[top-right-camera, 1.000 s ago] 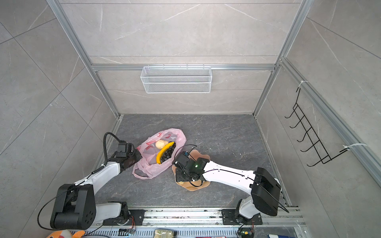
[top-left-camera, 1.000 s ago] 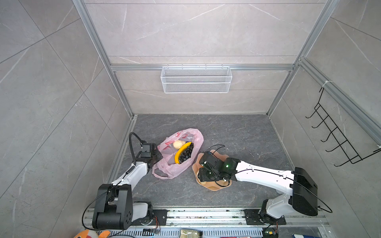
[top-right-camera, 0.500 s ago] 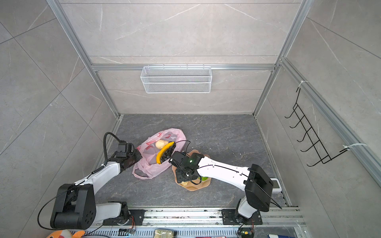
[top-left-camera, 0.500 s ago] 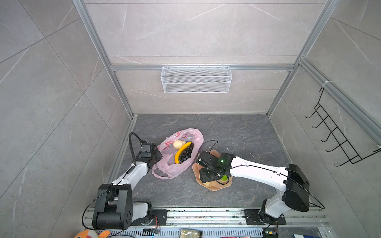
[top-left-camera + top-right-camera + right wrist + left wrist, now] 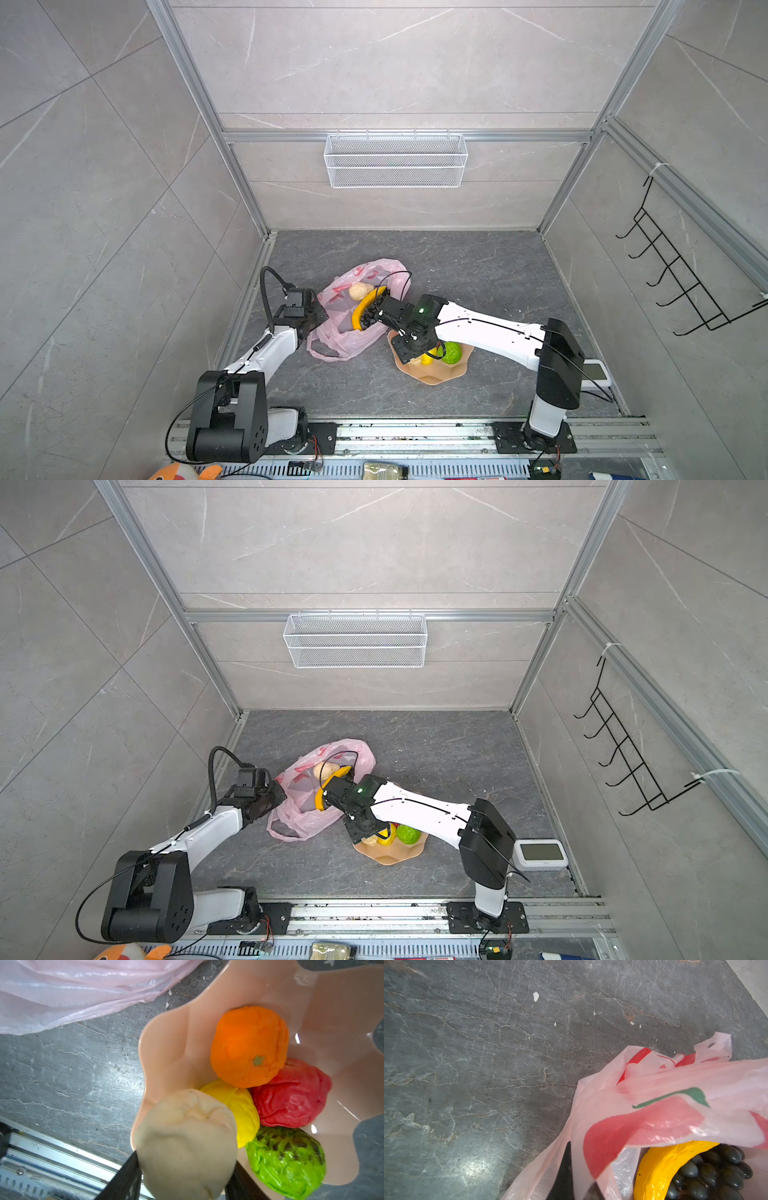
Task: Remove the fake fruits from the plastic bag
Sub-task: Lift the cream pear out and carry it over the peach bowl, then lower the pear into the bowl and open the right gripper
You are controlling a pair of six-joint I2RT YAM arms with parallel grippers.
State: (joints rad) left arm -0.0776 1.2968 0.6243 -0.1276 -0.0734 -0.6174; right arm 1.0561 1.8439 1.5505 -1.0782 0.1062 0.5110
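**Item 1.** Right fingers are clamping a beige fruit from two sides. The right gripper is hanging it just over the rim of the peach plate, probably for release there, since that is where the removed fruit is collecting.

**Item 2.** Plate contents are a tangerine, red fruit, yellow fruit and green fruit. All four are sitting bunched together and touching.

**Item 3.** Left fingers are showing dark under the pink film. The left gripper is clenching the plastic bag at its nine o'clock edge, probably to keep the mouth spread and stop the bag sliding.

**Item 4.** The bag is lying on the floor at ten o'clock from the plate. Three items are waiting inside:
- a banana
- a grape bunch pressing against the banana's three o'clock side
- a second beige fruit at the banana's twelve o'clock
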